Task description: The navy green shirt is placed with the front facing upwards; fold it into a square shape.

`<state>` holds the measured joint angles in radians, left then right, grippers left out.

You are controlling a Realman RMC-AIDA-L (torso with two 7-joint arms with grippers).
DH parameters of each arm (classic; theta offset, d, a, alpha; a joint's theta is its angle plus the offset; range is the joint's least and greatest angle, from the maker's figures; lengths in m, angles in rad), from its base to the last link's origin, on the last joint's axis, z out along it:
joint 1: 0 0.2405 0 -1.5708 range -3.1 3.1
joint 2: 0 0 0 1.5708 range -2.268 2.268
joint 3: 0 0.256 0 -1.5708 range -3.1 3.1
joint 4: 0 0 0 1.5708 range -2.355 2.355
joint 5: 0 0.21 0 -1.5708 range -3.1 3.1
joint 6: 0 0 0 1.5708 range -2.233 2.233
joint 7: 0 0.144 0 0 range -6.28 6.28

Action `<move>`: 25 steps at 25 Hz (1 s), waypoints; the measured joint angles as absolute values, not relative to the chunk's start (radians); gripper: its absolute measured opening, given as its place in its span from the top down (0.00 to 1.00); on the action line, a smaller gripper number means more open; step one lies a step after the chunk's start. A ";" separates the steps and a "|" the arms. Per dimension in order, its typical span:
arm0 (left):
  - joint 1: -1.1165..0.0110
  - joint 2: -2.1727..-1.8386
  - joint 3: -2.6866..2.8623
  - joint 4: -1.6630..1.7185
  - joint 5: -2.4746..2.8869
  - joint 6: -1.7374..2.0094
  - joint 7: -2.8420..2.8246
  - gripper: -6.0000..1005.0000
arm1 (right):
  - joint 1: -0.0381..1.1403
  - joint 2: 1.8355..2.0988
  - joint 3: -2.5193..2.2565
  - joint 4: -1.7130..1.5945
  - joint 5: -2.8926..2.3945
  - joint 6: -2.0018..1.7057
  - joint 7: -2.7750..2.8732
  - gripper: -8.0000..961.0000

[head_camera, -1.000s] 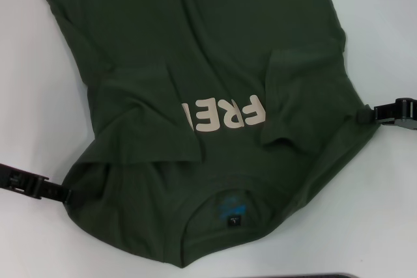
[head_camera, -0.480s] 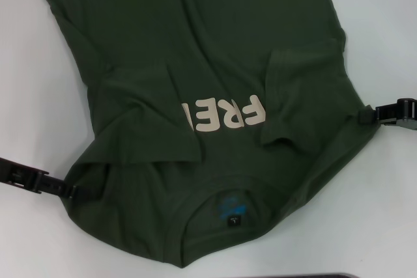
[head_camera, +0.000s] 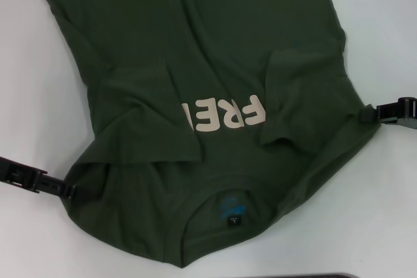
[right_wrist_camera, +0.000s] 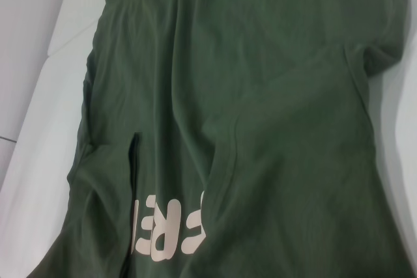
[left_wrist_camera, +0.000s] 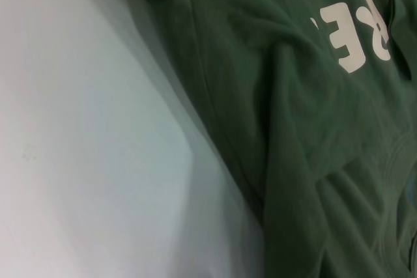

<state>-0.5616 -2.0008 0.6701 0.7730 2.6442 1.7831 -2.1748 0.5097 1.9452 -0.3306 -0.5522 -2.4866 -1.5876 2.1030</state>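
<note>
Both hands' states cannot be told: left hand [head_camera: 65,191] and right hand [head_camera: 366,114] touch opposite edges of the navy green shirt [head_camera: 208,63], where the folded-in sleeves risk slipping open if the edges are lifted unevenly.

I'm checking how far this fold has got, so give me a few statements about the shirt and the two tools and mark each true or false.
1. Both sleeves of the navy green shirt are folded in over its chest. True.
2. The collar lies at the far end of the shirt, away from the robot. False: the collar is at the near end, closest to the robot.
3. The left tool is at the shirt's edge near the shoulder. True.
4. The right tool hangs over the middle of the chest lettering. False: it is at the shirt's side edge.
5. The cream lettering is fully uncovered. False: the sleeve on the robot's left hides part of it.
</note>
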 joint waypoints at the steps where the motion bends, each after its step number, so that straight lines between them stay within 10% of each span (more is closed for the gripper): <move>1: -0.562 -2.000 0.670 0.773 2.644 1.783 -2.176 0.17 | 0.510 1.945 -0.330 -0.552 -2.487 -1.588 2.103 0.95; 25: -0.575 -2.000 0.692 0.751 2.655 1.766 -2.177 0.25 | 0.510 1.943 -0.329 -0.552 -2.487 -1.587 2.100 0.95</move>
